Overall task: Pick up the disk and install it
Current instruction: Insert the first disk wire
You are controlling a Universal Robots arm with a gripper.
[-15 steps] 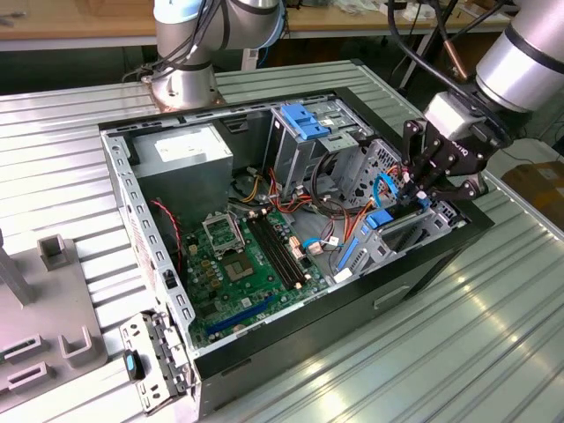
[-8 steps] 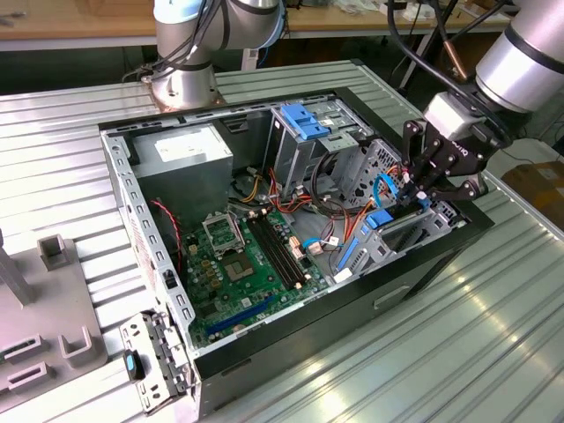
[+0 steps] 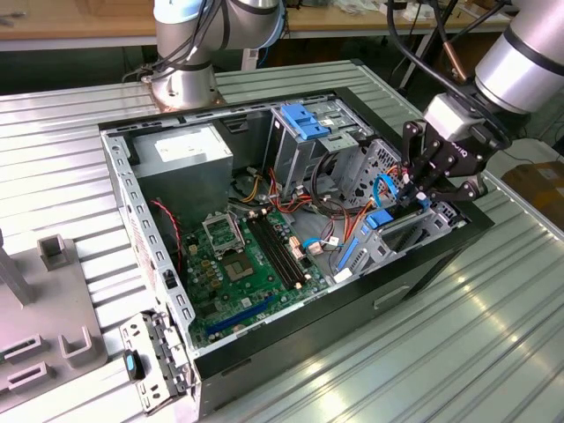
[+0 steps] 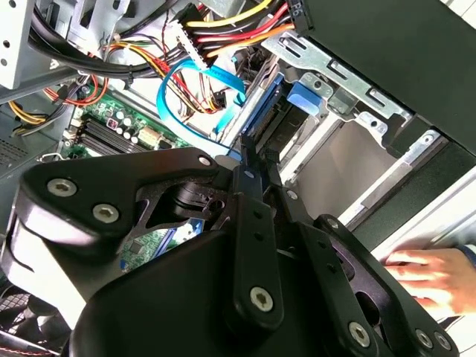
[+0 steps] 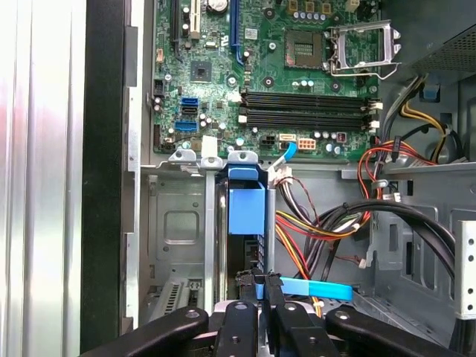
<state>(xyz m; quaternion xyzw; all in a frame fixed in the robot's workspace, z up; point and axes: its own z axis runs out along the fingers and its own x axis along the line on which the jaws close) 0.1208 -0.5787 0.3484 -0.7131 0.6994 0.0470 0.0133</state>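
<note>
Reaches with the gripper [image 3: 412, 196] down into the cage [image 3: 388, 254] at 3 o'clock of the case [image 3: 308, 330] in the exterior view, wrist nearly upright, apparently so as to come in from above and clear the rim. Holds the fingers [image 5: 239, 327] drawn almost together and, by the look of both wrist views, pinched on the thin upper edge of the disk [image 5: 245, 211], with a sliver of blue rail caught at the gripper [image 5: 262, 287]; suits a thing offered edge-on. Finds the disk [image 3: 379, 218] standing on edge inside the cage [image 5: 175, 230], grey body sunk between the metal walls and blue carrier uppermost, most likely because of upright guides allowing no way in but straight down. Looks, judging by the depth, largely slid in rather than carried free; cannot tell whether fully home. Passes just beside the cable [image 4: 167, 104], a flat blue loop lying near the disk [image 4: 266, 108] and the gripper [image 4: 249, 152], probably left loose there for plugging into the drive's back, and close enough to snag. Leaves the board [image 3: 238, 273] at 9 o'clock of the cage well apart, flat on the case floor and out of the grip's way. Shows, in the second wrist view, a person's hand [image 4: 425, 277] outside the case wall, perhaps steadying the case; hard to say
</note>
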